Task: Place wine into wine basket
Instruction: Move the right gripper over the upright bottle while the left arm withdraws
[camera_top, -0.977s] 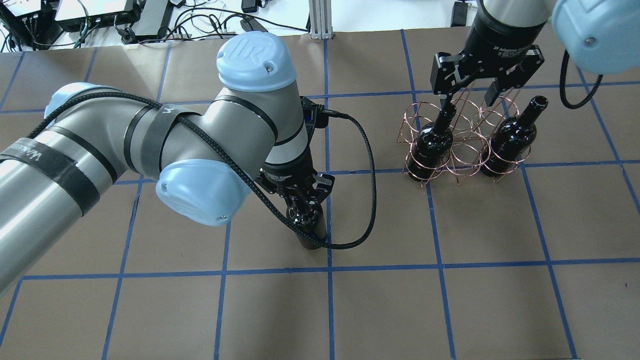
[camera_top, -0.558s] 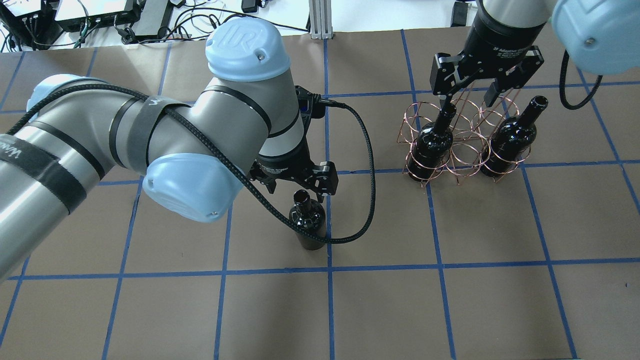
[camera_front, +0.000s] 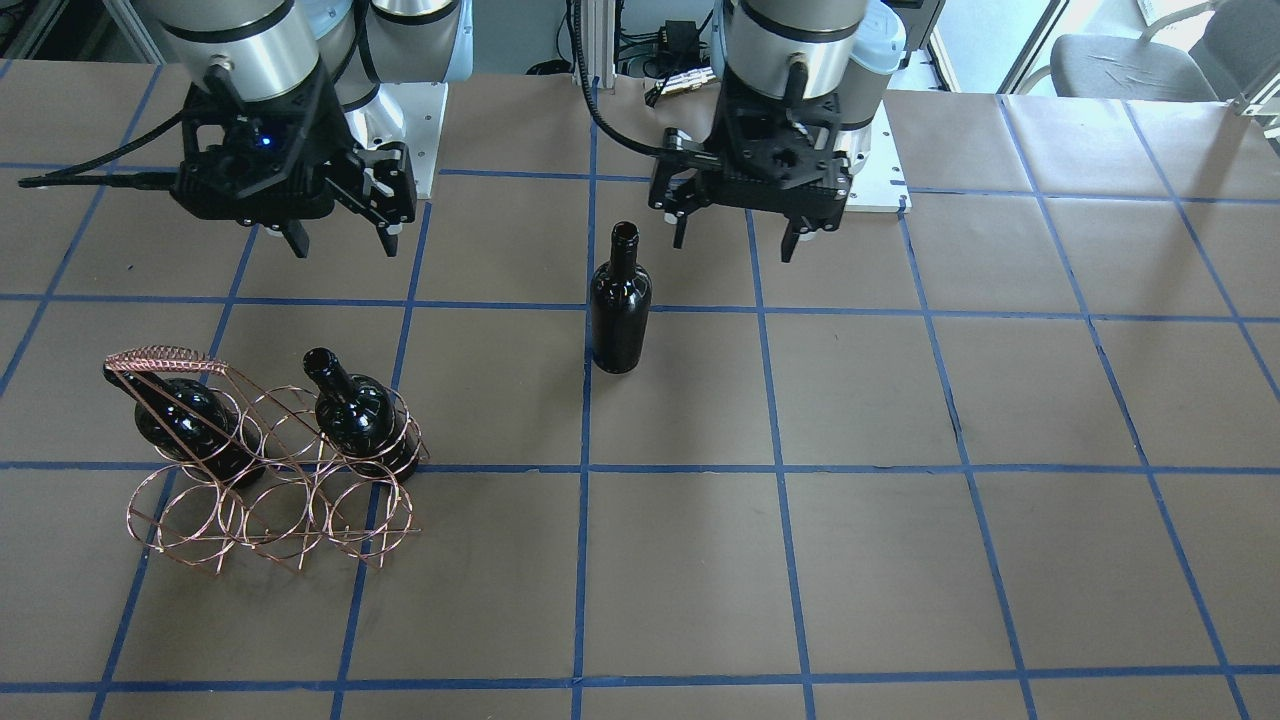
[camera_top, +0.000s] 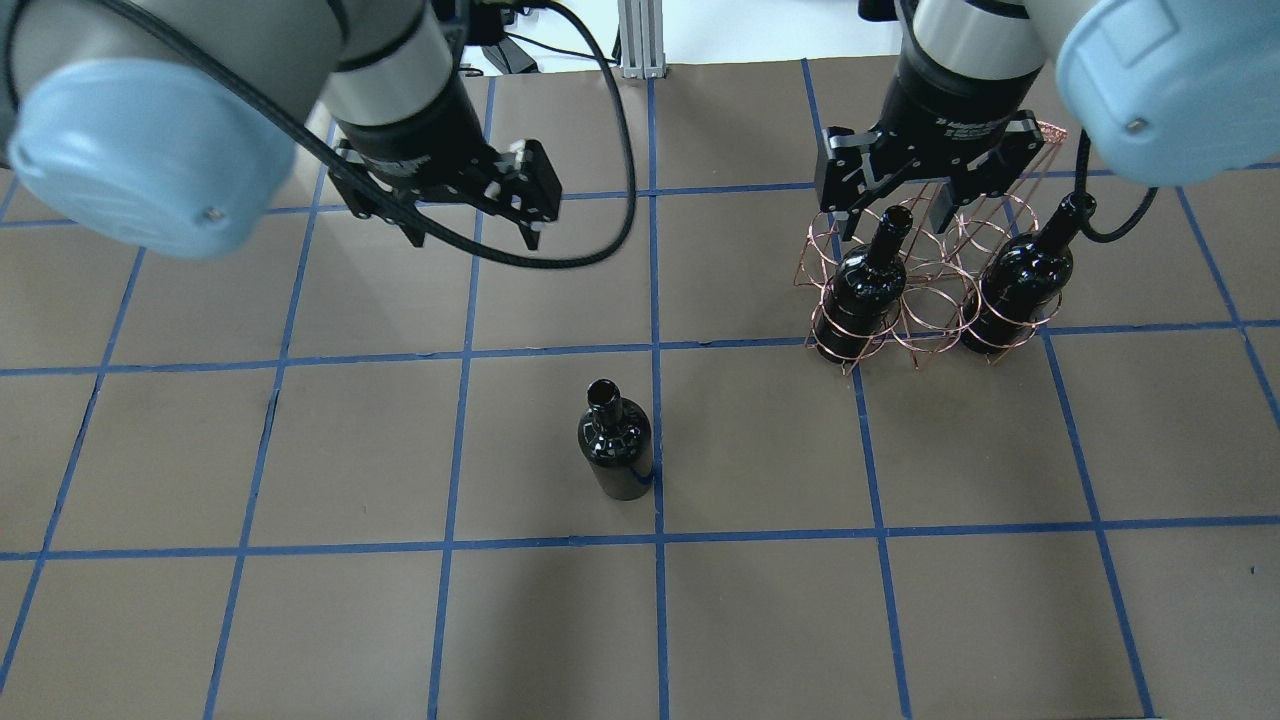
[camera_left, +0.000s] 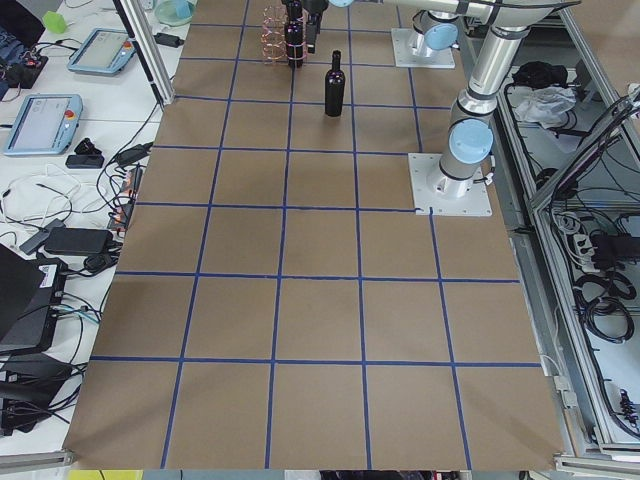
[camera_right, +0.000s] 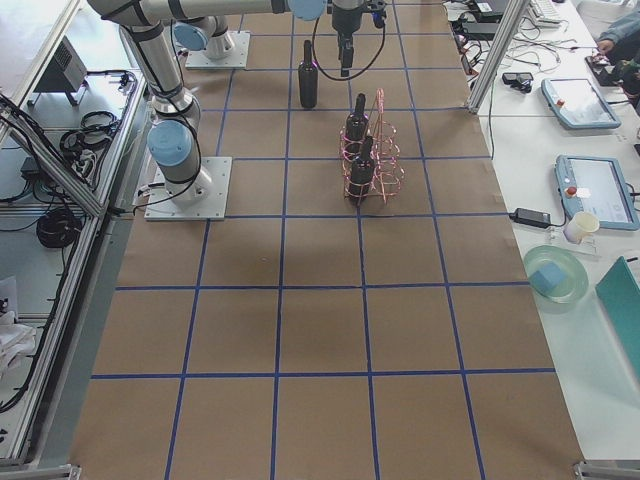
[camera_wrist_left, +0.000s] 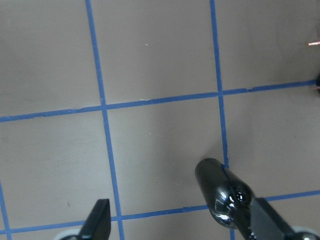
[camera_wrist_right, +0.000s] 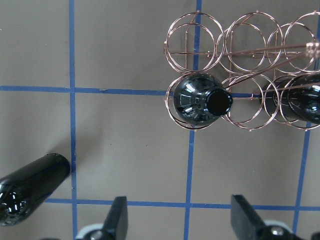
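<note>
One wine bottle (camera_top: 615, 440) stands upright and alone on the brown table; it also shows in the front view (camera_front: 618, 310) and the left wrist view (camera_wrist_left: 222, 187). My left gripper (camera_top: 472, 238) (camera_front: 735, 243) is open and empty, raised and off to the bottle's side. The copper wine basket (camera_top: 930, 285) (camera_front: 270, 480) holds two more bottles (camera_top: 865, 285) (camera_top: 1020, 275) in its outer slots; the middle slot is empty. My right gripper (camera_top: 920, 215) (camera_front: 343, 245) is open and empty, hovering over the basket's edge. The right wrist view shows one basketed bottle's mouth (camera_wrist_right: 202, 100).
The table is brown paper with a blue tape grid (camera_top: 655, 350). Cables and electronics (camera_top: 300, 30) lie along the edge by the arm bases. Side tables hold tablets (camera_right: 575, 100) and a bowl (camera_right: 555, 272). The left arm's black cable (camera_top: 600, 200) loops near its gripper.
My left gripper let go of the standing bottle's neck, opened, and pulled up and away to the view's upper left. My right gripper shifted slightly left above the basket. The bottles stayed put.
</note>
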